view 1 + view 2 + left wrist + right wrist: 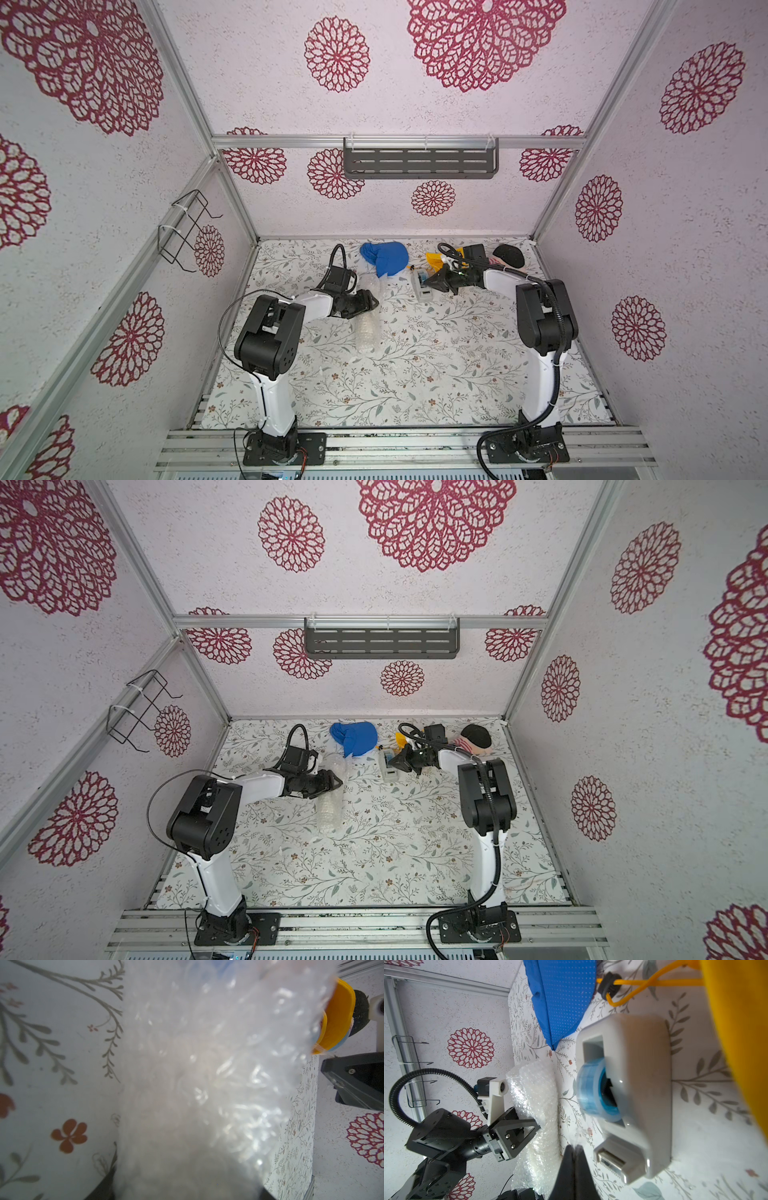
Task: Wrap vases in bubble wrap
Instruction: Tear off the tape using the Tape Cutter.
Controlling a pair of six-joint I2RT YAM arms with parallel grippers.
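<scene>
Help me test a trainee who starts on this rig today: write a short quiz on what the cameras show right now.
1. True or false: the tape dispenser sits right next to the right gripper.
2. What does the left gripper pinch? A) blue cloth B) bubble wrap C) yellow cloth
3. Fill in: the right gripper's jaws are ____.

Key: 1 true; 2 B; 3 shut.
</scene>
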